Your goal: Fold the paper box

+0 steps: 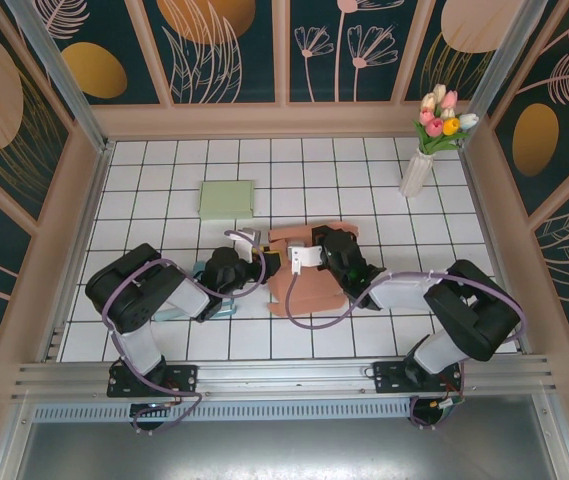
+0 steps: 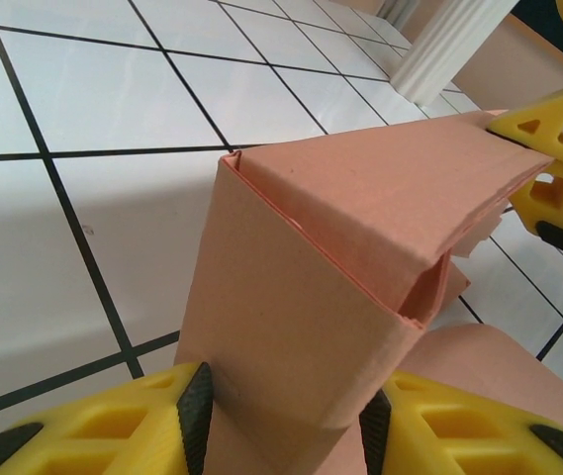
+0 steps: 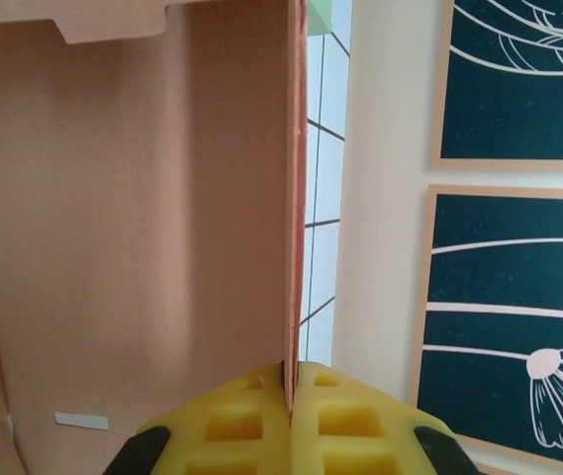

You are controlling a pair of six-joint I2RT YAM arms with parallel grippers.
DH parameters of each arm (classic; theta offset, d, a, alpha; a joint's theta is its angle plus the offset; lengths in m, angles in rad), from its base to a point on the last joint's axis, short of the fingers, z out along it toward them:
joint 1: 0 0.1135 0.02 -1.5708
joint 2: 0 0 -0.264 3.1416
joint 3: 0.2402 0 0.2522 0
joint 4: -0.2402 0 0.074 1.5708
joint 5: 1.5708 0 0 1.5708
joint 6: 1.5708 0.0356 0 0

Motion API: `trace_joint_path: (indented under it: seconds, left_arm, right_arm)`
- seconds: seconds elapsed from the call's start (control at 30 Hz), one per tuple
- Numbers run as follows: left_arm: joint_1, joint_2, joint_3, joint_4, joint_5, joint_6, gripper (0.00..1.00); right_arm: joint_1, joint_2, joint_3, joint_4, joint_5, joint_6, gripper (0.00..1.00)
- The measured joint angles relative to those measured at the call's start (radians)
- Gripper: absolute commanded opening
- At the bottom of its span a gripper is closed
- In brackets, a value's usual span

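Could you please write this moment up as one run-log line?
left pincer: part open around paper box wall | right pincer: shut on upright box panel | fold: unfinished

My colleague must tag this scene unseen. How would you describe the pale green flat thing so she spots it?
On the white tiled table, look left of centre, toward the back wall. A pale green flat rectangle lies there alone; the pink paper box is nearer, the white vase far right.

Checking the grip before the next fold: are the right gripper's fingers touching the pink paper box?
Touching. In the right wrist view the fingers of the right gripper pinch the paper box panel's thin edge, with no gap either side.
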Motion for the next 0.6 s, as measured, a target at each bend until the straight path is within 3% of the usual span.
trace_joint_path:
  seconds: [0.6]
  left_arm:
    - [-0.032, 0.061, -0.004, 0.071, -0.108, 0.001, 0.45]
  right_arm:
    - [0.089, 0.014, -0.077, 0.138, 0.148, 0.027, 0.0]
